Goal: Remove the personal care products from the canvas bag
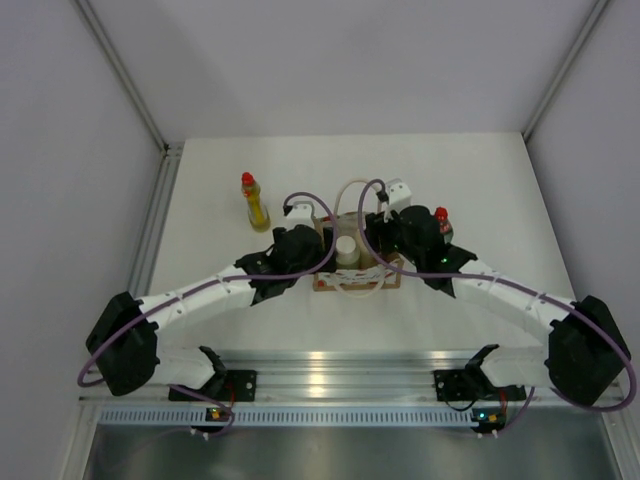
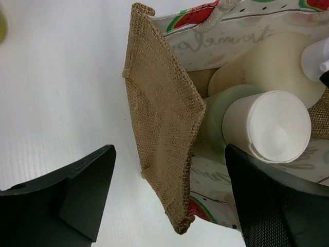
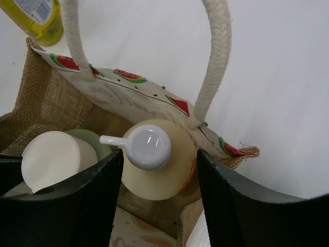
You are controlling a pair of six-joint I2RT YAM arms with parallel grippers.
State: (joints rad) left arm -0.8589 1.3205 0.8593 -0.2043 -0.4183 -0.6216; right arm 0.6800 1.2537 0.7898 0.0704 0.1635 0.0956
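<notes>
We find the canvas bag point(image 1: 335, 282) upright on the white table point(image 1: 480, 180), near the table's middle and between the two wrists. Two products sit inside it. One is the cream rounded bottle point(image 3: 154, 180) with a white cap. At its 9 o'clock in the right wrist view is the pale grey-green cylinder point(image 3: 54, 159) under a white lid.

The right gripper point(image 3: 159, 154) straddles the cream bottle, its fingers set wide and close against both flanks; we cannot tell whether they press. The left gripper point(image 2: 169, 149) stands wide across the bag's burlap end wall point(image 2: 159, 128). One of its fingers is outside over the table and the other is inside by the cylinder, and it holds nothing.

A cream rope handle point(image 3: 216, 62) arches over the printed front.

In the top view the yellow bottle point(image 1: 257, 205) with a red cap stands apart from the bag at its 10 o'clock. The dark green bottle point(image 1: 441, 225) with a red cap stands at the bag's 2 o'clock, partly hidden behind the right arm point(image 1: 500, 290).
</notes>
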